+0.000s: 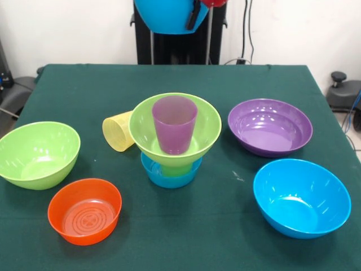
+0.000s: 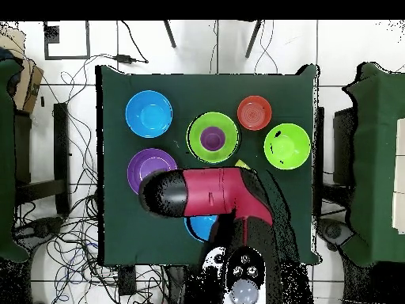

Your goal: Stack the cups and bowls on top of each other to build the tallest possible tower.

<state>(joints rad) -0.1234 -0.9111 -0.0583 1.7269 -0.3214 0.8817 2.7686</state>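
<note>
Up at the top of the front view the gripper [image 1: 194, 14] hangs high above the table [image 1: 225, 84], its dark fingers pinched over the rim of a blue bowl [image 1: 166, 17] that it holds in the air. From overhead the red and black arm [image 2: 210, 194] lies across the cloth, and a sliver of that blue bowl [image 2: 198, 226] peeks from under it.

Below, the tower stands mid-table: a small blue bowl [image 1: 169, 176] at the bottom, a green cup [image 1: 176, 168] standing in it, a lime bowl [image 1: 206, 127] perched on that cup, and a purple cup [image 1: 175, 124] upright inside the lime bowl. A yellow cup [image 1: 117, 131] lies on its side just beside the stack.

Around it sit 4 empty bowls, all upright: another lime bowl [image 1: 36, 153], a small orange bowl [image 1: 84, 210], a wide purple bowl [image 1: 269, 127] and a large blue bowl [image 1: 300, 197].

I can read no lettering on any of them.
</note>
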